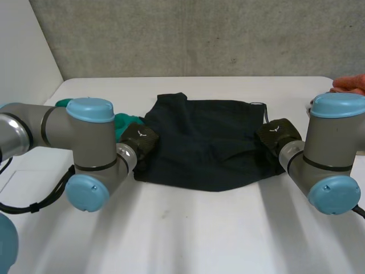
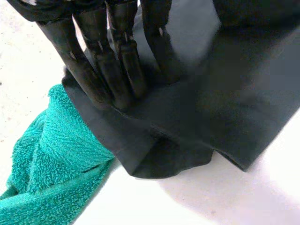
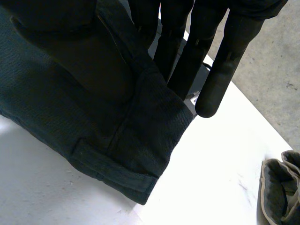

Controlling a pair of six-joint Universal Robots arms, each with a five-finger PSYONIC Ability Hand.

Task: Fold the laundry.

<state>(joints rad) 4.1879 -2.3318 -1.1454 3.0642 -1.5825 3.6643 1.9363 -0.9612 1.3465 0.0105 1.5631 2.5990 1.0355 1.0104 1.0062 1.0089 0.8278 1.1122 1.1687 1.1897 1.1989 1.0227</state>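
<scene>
While flat — left hand (image 2: 123, 63) on garment (image 2: 225, 98)

Plain black garment (image 1: 199, 140) on the white table (image 1: 182, 228); beside it a teal ribbed towel (image 2: 51, 164); an orange cloth (image 1: 349, 84) well apart from it

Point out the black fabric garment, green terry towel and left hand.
black fabric garment (image 1: 199, 142), head view, its flat middle.
green terry towel (image 2: 51, 154), left wrist view, its looped middle.
left hand (image 2: 126, 61), left wrist view, a finger.
</scene>
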